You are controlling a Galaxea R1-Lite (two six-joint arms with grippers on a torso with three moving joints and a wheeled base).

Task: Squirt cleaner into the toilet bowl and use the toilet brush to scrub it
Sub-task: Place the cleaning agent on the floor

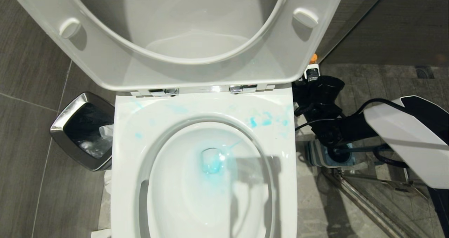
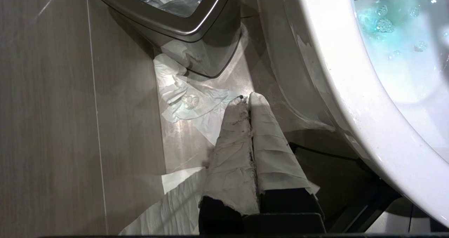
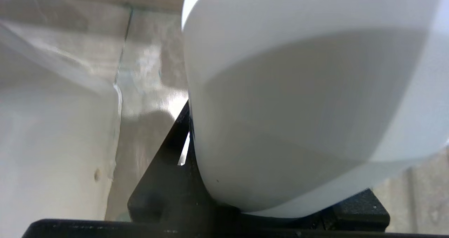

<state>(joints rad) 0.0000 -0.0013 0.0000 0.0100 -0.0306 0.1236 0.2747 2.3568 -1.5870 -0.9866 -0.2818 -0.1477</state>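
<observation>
right arm: glossy white shell over black joints, thin black cables looping alongside. left gripper: two long fingers wrapped in wrinkled, smudged white tape on black mounts.

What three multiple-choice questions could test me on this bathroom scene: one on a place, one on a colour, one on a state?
1. Where is the steel bin?
A. left of the toilet bowl
B. right of it
C. inside it

2. What colour is the liquid in the bowl?
A. green
B. blue
C. red

3. How is the seat?
A. raised
B. lowered
C. missing

Answers: A, the bin stands by the bowl's left side; B, a blue pool lies at the drain; A, the seat stands upright behind the rim.
</observation>
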